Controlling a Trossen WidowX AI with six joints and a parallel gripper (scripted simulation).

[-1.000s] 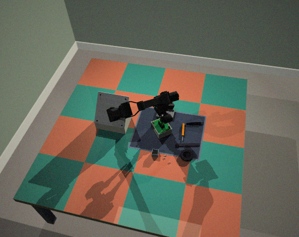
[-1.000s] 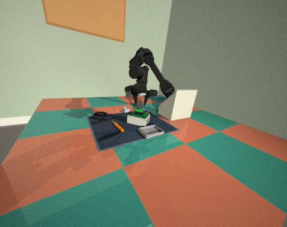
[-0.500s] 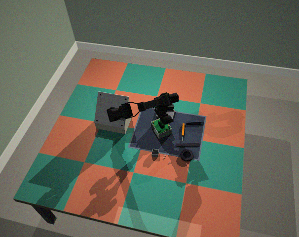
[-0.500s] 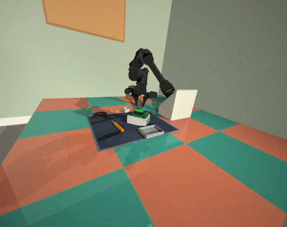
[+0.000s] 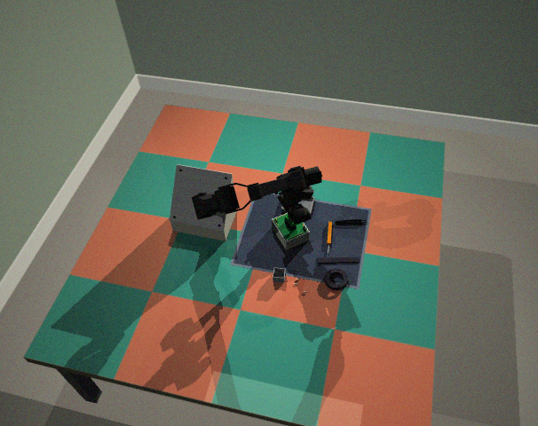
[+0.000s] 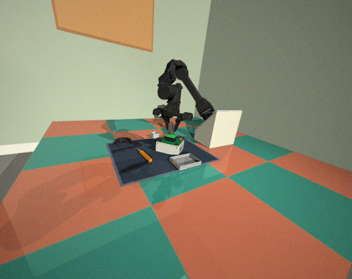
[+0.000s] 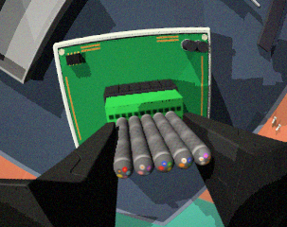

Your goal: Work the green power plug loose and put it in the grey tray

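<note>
The hand (image 5: 290, 225) (image 6: 171, 131) (image 7: 150, 125) is clenched on the green power plug (image 6: 171, 136) (image 7: 143, 105), its fingers at the plug's two ends. The plug lies between the fingertips, at the black socket (image 6: 170, 139) (image 7: 140, 88) on the circuit board (image 5: 299, 230) (image 6: 161, 140) (image 7: 134, 61). Grey wires (image 6: 171, 127) (image 7: 150, 137) rise from it between the fingers. The grey tray (image 5: 311, 205) (image 6: 182, 164) (image 7: 22, 71) sits near the board, apart from hand and plug. Whether the plug has loosened at all, I cannot tell.
</note>
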